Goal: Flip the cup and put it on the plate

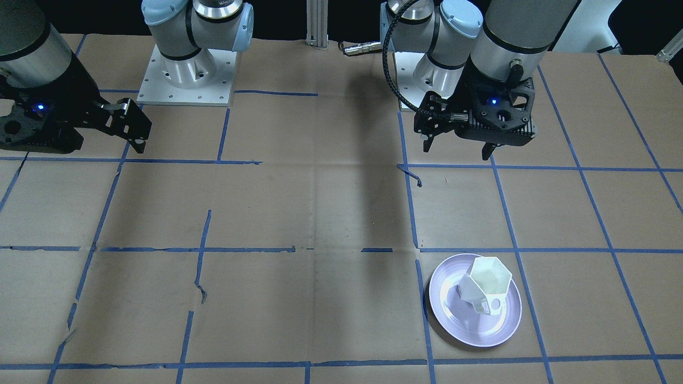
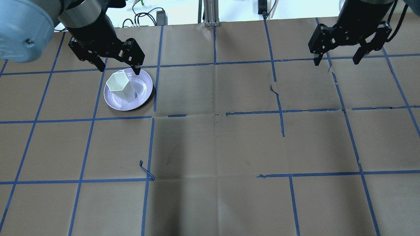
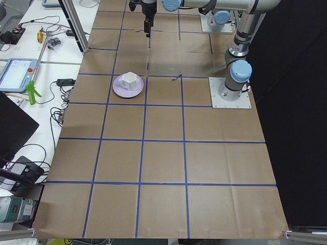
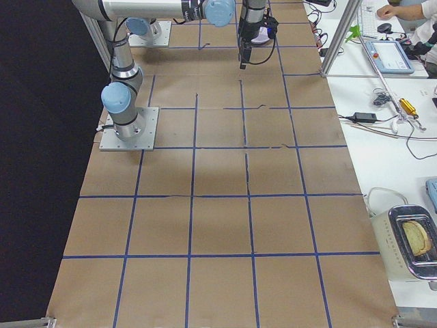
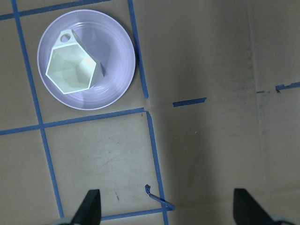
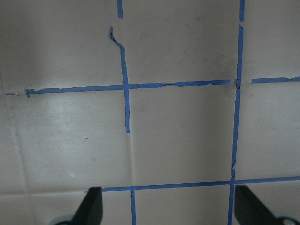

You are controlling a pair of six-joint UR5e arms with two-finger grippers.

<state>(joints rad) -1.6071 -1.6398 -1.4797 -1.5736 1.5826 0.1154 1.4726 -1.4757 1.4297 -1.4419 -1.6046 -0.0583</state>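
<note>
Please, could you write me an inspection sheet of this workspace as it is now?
surface: brown paper table cover with a blue tape grid, torn in places.
job's things: small white faceted cup stands mouth up on the round pale lavender plate.
clutter: one curled loose tape end.
grippers: left gripper and right gripper open, empty, above the table.
cables: black cable at the left wrist.
surroundings: side benches with devices and wires.

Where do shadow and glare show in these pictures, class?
Front-facing view: a broad dark shadow crosses the table. Left wrist view: the cup throws a small shadow on the plate. Right wrist view: pale glare at left.
</note>
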